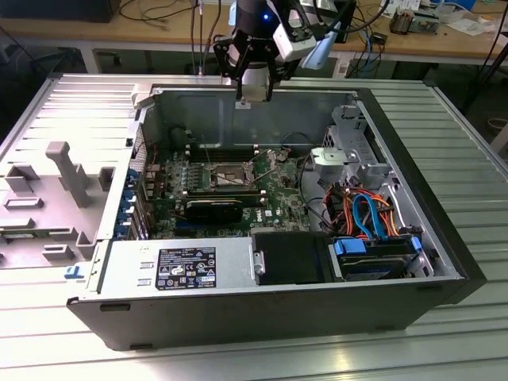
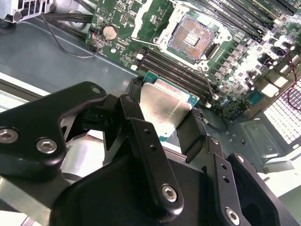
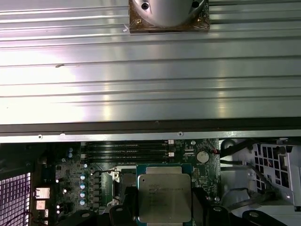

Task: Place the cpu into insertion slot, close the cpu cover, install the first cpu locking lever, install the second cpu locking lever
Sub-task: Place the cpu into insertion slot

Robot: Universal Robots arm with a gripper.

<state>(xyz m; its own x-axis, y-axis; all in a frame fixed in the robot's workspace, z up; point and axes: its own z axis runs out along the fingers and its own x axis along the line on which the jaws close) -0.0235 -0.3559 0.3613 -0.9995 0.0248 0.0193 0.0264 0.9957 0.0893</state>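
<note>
Robotics lab, no question: an open computer case (image 1: 278, 305) lies flat on a slatted metal counter (image 1: 468, 159), with its green motherboard (image 1: 274, 194) and its orange and blue drive cables (image 1: 367, 210) bared to the room. Over the far edge of the case hangs a black robot arm (image 1: 258, 20), its end effector (image 2: 164, 113) pinched on the cpu (image 2: 162, 99). On the exterior view's left, a grey moulded fixture (image 1: 67, 171) sits on the slats. Along the far side runs a wooden counter (image 1: 159, 32), draped with dangling leads (image 1: 208, 24) and carrying small electronic gear (image 1: 405, 20).
</note>
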